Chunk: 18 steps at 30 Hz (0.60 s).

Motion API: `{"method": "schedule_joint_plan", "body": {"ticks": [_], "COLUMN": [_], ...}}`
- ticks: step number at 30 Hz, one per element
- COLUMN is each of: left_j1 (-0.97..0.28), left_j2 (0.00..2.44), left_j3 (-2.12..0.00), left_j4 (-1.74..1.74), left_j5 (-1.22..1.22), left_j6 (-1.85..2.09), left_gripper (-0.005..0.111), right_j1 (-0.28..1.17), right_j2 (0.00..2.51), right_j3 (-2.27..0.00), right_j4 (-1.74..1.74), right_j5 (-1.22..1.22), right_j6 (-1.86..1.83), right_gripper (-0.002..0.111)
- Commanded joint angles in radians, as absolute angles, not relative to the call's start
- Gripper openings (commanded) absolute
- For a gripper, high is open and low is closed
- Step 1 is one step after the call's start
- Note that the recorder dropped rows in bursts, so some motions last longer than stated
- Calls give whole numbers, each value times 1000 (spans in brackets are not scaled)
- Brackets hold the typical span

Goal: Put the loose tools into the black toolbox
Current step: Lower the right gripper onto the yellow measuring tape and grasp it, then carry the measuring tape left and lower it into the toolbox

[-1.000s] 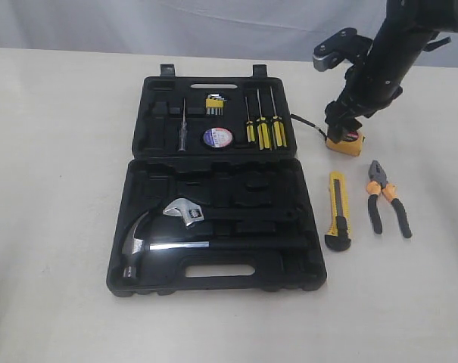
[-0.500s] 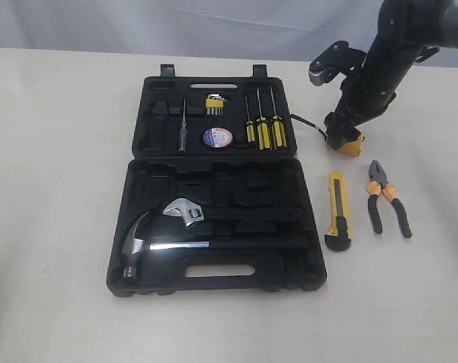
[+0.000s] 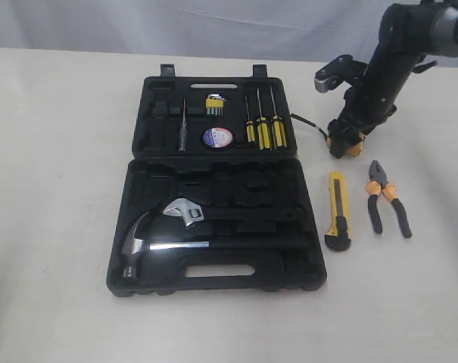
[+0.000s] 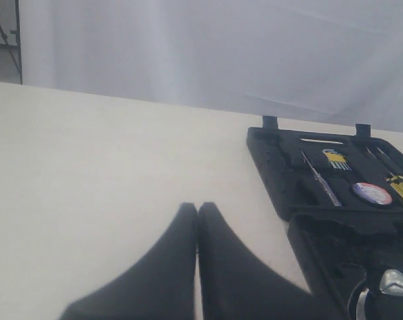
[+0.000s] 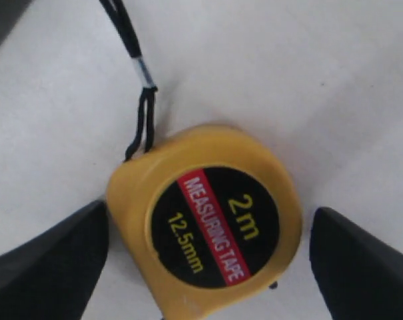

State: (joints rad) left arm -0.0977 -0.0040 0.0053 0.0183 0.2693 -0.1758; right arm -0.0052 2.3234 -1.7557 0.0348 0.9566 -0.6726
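Note:
The black toolbox [image 3: 213, 283] lies open on the table. A small tape roll [image 3: 217, 137] rests in its lid [image 4: 274, 160]. To the right of the lid, my right gripper [image 3: 342, 144] stands open, low over the yellow tape measure [image 5: 208, 227], one finger on each side. The measure's black strap [image 5: 138, 100] trails toward the box. The yellow-black utility knife [image 3: 338, 210] and the orange-handled pliers [image 3: 387, 200] lie side by side on the table in front of the measure. My left gripper [image 4: 198, 208] is shut and holds nothing, off to the left of the box.
A claw hammer [image 3: 149, 242] and an adjustable wrench [image 3: 185, 212] sit in the box's lower half. Three yellow-handled screwdrivers [image 3: 263, 125] and hex keys [image 3: 214, 104] sit in the lid. A white curtain [image 4: 208, 47] hangs behind the table.
My right gripper has come down over the tape measure and now hides most of it in the exterior view. Its jaws stayed open.

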Motion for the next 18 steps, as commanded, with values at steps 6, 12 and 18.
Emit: {"method": "schedule_joint_plan", "body": {"ticks": [6,12,18], "left_j1": [-103,-103,-103], "left_j2": [0,0,0], "left_j3": [0,0,0], "left_j4": [18,21,21], "left_j5": [271,271,271], "left_j6": [-177,-177,-177], "left_gripper": [0,0,0], "right_j1": [-10,-8,-8], "right_j2": [2355,2333,2242], "right_j3": [-1779,-1779,-1779], "right_j4": [48,48,146], "right_j5": [1003,995,1021], "right_j6": [-726,-745,-691], "right_gripper": [50,19,19]}}
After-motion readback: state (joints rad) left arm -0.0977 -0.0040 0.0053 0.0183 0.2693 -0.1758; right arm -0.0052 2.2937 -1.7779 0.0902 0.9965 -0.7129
